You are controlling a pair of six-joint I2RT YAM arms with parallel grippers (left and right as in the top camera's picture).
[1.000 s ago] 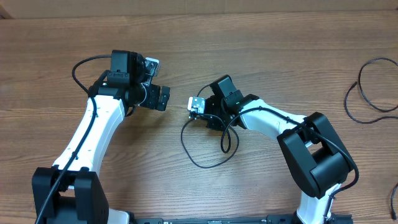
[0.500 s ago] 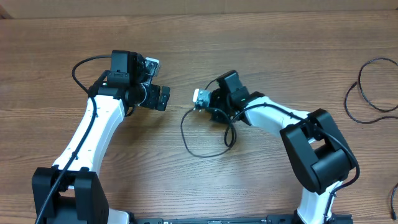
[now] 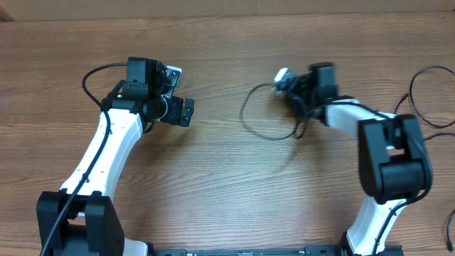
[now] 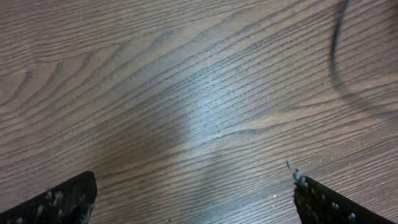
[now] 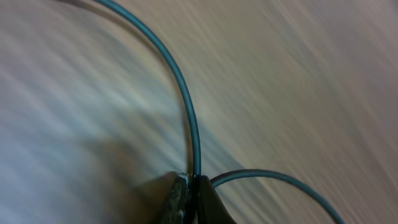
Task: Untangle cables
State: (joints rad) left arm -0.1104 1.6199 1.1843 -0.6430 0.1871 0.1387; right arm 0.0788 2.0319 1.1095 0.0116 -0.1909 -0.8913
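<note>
My right gripper point(image 3: 296, 95) is shut on a thin black cable point(image 3: 250, 125), whose loop trails to its left over the wooden table. In the right wrist view the fingertips point(image 5: 206, 198) pinch this cable point(image 5: 184, 99) where two strands meet, and the gripper point(image 5: 193, 190) shows no gap. A second black cable point(image 3: 416, 107) lies in loops at the table's far right edge, apart from the first. My left gripper point(image 3: 182, 111) is open and empty, left of the held loop. In the left wrist view the gripper point(image 4: 194, 202) has its fingers wide apart over bare wood, with a blurred bit of cable point(image 4: 336, 59) at the top right.
The wooden table point(image 3: 213, 185) takes up the whole view. The left arm's own thick black wire point(image 3: 91, 78) arcs beside its wrist. Another bit of black cord shows at the bottom right corner point(image 3: 449, 231).
My right gripper has swung right and toward the far side, dragging the cable loop from the table's middle to the right. The left arm has not moved.
</note>
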